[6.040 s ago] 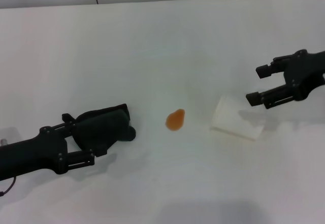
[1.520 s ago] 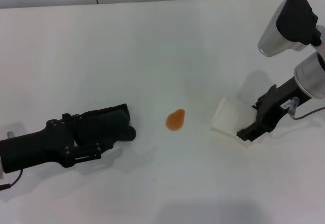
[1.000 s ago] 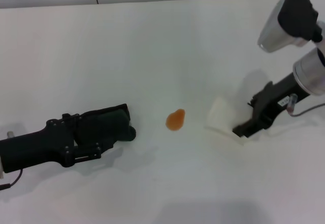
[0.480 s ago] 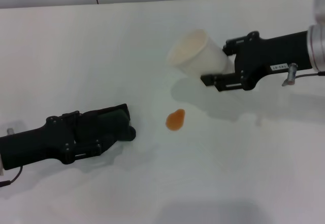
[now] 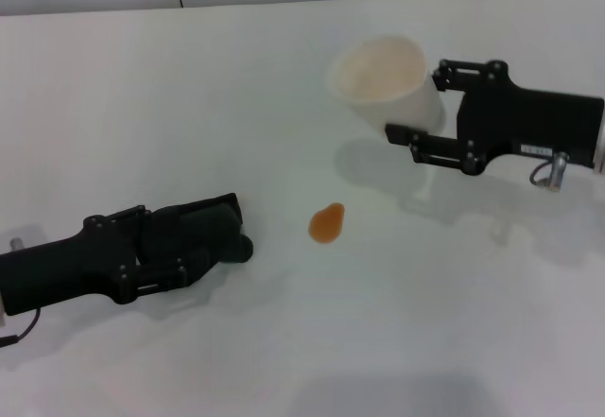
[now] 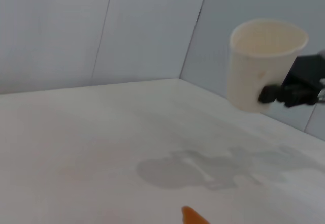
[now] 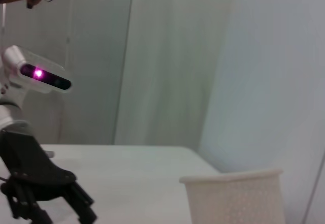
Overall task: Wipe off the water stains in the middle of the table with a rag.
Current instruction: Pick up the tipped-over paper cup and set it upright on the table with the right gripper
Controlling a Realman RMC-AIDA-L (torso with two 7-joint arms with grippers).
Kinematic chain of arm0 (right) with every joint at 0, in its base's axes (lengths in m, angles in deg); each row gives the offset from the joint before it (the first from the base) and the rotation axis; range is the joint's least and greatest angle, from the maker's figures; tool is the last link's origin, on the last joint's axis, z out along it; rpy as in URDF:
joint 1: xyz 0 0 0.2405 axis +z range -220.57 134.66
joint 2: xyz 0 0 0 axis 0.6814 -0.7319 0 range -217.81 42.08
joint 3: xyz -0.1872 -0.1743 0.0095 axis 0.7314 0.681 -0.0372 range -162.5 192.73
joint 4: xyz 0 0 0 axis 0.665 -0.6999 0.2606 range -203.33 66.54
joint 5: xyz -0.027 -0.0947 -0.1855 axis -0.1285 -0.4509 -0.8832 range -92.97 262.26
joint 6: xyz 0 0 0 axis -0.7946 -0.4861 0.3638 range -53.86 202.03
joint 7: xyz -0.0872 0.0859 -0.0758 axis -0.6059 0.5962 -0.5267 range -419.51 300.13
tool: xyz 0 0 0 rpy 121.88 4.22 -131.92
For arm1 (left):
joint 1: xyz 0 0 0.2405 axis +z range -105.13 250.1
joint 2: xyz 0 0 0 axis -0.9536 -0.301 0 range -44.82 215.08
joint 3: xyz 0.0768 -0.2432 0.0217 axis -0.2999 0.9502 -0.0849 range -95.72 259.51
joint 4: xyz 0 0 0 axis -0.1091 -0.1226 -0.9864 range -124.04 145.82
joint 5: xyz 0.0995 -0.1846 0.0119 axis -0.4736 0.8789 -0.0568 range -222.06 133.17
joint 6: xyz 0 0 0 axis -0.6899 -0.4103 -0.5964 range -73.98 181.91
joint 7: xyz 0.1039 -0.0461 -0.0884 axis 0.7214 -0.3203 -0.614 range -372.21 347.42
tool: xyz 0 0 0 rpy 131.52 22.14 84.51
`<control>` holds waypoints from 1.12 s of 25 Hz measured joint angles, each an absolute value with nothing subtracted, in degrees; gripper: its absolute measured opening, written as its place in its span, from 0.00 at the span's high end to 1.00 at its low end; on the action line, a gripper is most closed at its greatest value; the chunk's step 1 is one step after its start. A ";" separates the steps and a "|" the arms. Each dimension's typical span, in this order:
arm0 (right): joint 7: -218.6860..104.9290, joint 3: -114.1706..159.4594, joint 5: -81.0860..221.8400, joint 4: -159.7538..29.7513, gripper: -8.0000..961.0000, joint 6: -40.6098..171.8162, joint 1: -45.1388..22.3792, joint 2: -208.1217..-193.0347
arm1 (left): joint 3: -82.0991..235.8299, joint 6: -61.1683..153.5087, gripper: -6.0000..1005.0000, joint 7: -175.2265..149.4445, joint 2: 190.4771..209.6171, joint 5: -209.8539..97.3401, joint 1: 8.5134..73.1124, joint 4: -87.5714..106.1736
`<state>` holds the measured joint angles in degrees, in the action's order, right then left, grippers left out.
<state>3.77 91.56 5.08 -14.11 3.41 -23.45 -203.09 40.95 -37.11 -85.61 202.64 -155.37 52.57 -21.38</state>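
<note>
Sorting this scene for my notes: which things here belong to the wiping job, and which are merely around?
Job:
- rag, held by the left gripper
- orange stain
- table

Just around:
- white cup, held up by the right gripper

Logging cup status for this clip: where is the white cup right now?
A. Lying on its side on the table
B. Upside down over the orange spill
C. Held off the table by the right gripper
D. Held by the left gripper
C: the right gripper clamps the white cup mouth-up, its shadow cast on the table below.

Head overhead; wrists low, tableward
</note>
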 joint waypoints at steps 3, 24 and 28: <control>-2.97 91.54 7.23 -19.45 0.37 5.80 -23.20 -203.22 | 40.95 -37.09 0.23 -85.60 202.64 -155.35 52.31 -21.35; -14.07 91.76 19.19 -37.71 0.37 8.73 -22.96 -203.37 | 41.03 -35.59 0.24 -85.57 202.82 -155.09 51.66 -21.36; -14.16 92.43 19.08 -39.43 0.37 9.36 -22.80 -203.35 | 41.03 -35.53 0.24 -85.62 202.77 -155.09 51.57 -21.37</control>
<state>-14.16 92.43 19.08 -39.43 9.36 -22.80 -203.35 41.03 -35.53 -85.62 202.77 -155.09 51.57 -21.37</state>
